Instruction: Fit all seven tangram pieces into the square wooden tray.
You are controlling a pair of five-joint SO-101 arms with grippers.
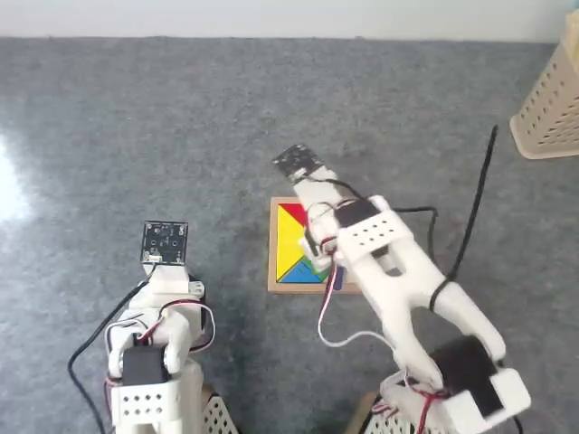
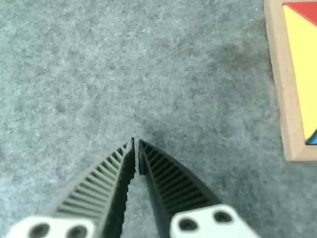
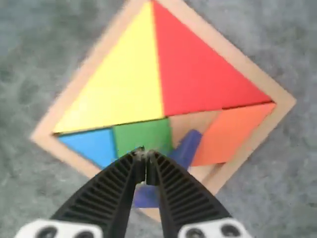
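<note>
The square wooden tray lies on the grey carpet under my right arm. It holds a yellow triangle, a red triangle, an orange piece, a blue triangle and a green square. A dark blue piece lies tilted, partly in the bare slot and partly over the tray's rim. My right gripper is shut just above the green square's edge, beside the dark blue piece. My left gripper is shut over bare carpet, left of the tray's rim.
A beige perforated basket stands at the back right. A black cable runs across the carpet right of the tray. The left arm stands at the front left, with open carpet behind it.
</note>
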